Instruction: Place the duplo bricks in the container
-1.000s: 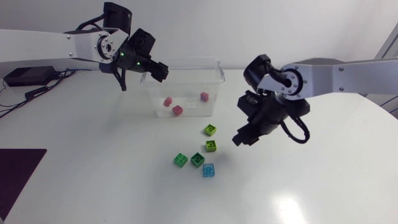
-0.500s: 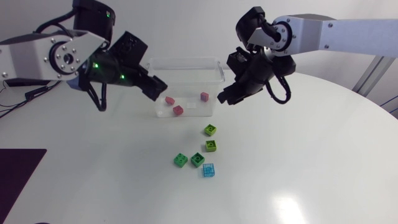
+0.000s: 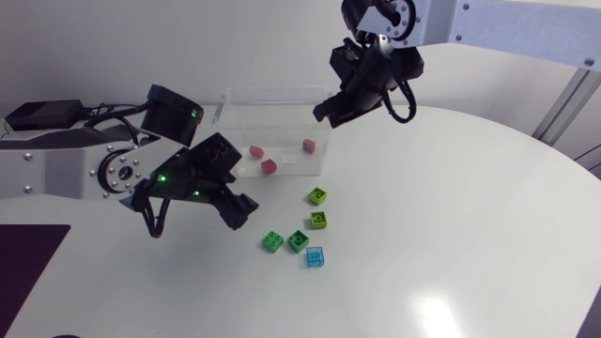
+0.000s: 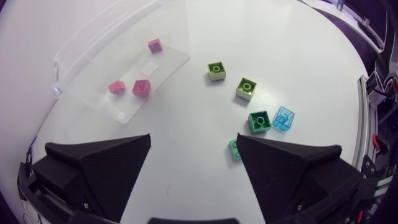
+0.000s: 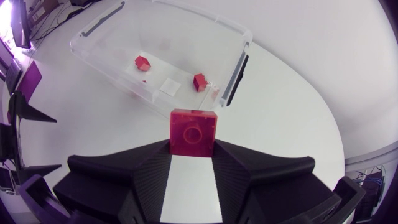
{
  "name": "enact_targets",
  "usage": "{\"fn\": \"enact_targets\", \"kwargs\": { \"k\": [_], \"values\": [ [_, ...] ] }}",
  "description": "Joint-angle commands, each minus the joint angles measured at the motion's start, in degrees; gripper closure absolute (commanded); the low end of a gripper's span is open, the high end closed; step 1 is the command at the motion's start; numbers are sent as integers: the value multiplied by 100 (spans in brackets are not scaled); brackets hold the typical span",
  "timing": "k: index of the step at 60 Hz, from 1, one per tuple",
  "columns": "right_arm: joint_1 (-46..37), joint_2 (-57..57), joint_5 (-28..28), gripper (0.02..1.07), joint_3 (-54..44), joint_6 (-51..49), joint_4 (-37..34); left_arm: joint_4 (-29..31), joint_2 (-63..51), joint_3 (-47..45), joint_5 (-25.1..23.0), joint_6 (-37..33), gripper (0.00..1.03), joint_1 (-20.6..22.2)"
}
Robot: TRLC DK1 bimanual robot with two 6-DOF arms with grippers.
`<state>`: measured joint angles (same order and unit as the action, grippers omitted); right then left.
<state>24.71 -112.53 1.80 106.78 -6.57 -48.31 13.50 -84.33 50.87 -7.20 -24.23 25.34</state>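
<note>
The clear plastic container [image 3: 272,93] stands at the back middle of the table with three pink bricks [image 3: 269,166] inside. My right gripper [image 3: 329,111] hangs over its right end, shut on a red brick [image 5: 193,132]; below it lie the container [image 5: 239,59] and two of its bricks [image 5: 199,81]. In front of the container sit two light green bricks [image 3: 317,196], two darker green bricks [image 3: 298,240] and a clear blue brick [image 3: 315,256]. My left gripper [image 3: 235,211] stands open just left of them. Ahead of its fingers [image 4: 93,168] are the green bricks [image 4: 246,88], the blue brick [image 4: 284,118] and the container [image 4: 93,43].
A black box with cables [image 3: 42,115] lies at the far left edge of the white table [image 3: 451,225]. A dark mat [image 3: 23,258] covers the front left corner.
My right arm rose from beside the loose bricks and swung back over the container's right end. My left arm came down from the container's left side to hover above the table left of the bricks, its jaws wider.
</note>
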Motion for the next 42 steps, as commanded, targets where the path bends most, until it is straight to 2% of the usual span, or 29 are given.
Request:
{"fn": "enact_targets", "kwargs": {
  "k": [1, 12, 27, 28, 30, 35, 42],
  "values": [
    [69, -349, 57, 68, 405, 147, -187, -110, 101, -288, -36, -126, 7, 76],
    [87, -718, 75, 68, 1117, 217, -495, -225, 101, -455, -36, -126, 7, 111],
    [139, -981, 198, 66, 1433, 226, -565, -295, 93, -517, -36, -126, 7, 111],
    [139, -990, 206, 63, 1451, 235, -556, -295, 93, -508, -36, -126, 7, 111],
    [139, -1025, 224, 43, 1503, 235, -583, -295, 101, -517, -36, -126, 7, 111],
    [139, -1140, 224, 5, 1679, 235, -706, -295, 119, -508, -36, -126, 7, 102],
    [139, -1183, 233, 6, 1837, 244, -714, -295, 145, -543, -36, -126, 7, 111]
  ]
}}
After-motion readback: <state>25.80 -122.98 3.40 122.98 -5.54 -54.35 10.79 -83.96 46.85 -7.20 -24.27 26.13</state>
